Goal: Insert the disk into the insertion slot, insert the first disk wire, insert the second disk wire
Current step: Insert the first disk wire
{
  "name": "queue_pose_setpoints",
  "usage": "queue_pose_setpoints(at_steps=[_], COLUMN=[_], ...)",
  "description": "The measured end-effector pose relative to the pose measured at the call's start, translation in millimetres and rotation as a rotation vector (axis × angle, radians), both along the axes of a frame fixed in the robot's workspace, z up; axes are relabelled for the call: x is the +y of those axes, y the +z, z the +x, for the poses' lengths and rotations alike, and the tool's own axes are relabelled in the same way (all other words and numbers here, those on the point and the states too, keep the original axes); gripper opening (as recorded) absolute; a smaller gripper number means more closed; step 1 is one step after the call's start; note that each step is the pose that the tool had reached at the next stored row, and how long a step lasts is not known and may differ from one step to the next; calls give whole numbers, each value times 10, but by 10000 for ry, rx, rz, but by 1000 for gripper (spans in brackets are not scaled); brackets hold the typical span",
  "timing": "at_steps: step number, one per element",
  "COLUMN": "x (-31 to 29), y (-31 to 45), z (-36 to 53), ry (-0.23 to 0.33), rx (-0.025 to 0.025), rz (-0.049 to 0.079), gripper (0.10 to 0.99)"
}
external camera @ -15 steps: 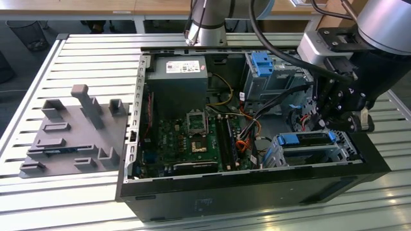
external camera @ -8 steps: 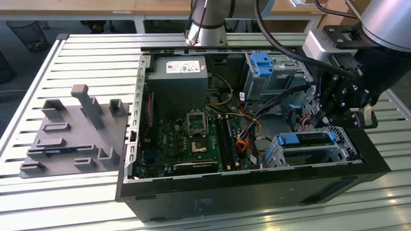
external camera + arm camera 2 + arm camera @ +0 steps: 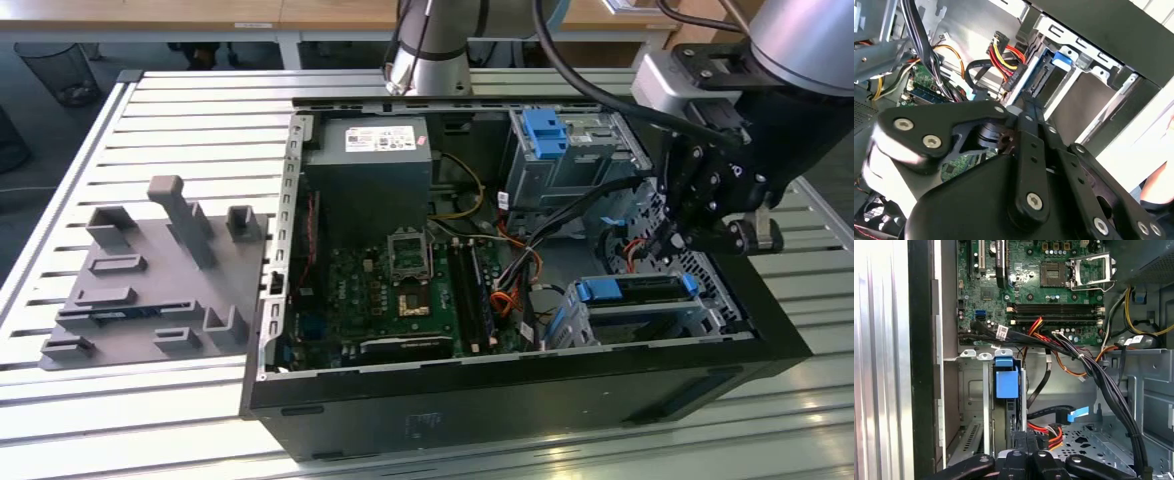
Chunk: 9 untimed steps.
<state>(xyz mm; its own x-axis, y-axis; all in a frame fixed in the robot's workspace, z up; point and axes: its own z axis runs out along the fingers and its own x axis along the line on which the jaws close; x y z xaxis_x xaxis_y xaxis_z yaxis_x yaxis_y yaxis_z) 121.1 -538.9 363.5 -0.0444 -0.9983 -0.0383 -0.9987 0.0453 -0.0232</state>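
Jaws of gripper (image 3: 1025,105) look pressed together, tips just beside black wire plug (image 3: 1013,77) with red-yellow leads, can't tell if pinching it. Disk (image 3: 638,289) stands on its long edge in insertion slot (image 3: 571,322), long axis along the exterior view's left-right, blue tab end toward motherboard (image 3: 400,290)

On the slatted table (image 3: 160,110), an open computer case (image 3: 534,400). Beside it, toward the exterior view's left and apart from it, a fixture tray (image 3: 147,270). Inside the case: power supply (image 3: 367,170) at the far corner toward the exterior view's left, motherboard (image 3: 400,290) in front of it, taller bay (image 3: 561,160) at the far side toward the exterior view's right. Nearer than that bay, the insertion slot (image 3: 641,325), with the disk (image 3: 638,290) seated in it. Between motherboard, bay and slot, loose wires (image 3: 534,230). Above the slot's far end, the gripper (image 3: 681,235), seemingly just off the disk's connector edge.
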Motion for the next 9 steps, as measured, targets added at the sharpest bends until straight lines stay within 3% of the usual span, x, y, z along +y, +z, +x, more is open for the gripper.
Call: queue_pose_setpoints(at_steps=[2, 5, 6, 9], x=[20, 37, 39, 48], y=[-1, -5, -8, -18], z=[4, 11, 14, 25], ry=[-65, -208, -277, -489], rx=[0, 0, 0, 0], rz=[0, 1, 2, 0], gripper=[231, 290, 353, 353])
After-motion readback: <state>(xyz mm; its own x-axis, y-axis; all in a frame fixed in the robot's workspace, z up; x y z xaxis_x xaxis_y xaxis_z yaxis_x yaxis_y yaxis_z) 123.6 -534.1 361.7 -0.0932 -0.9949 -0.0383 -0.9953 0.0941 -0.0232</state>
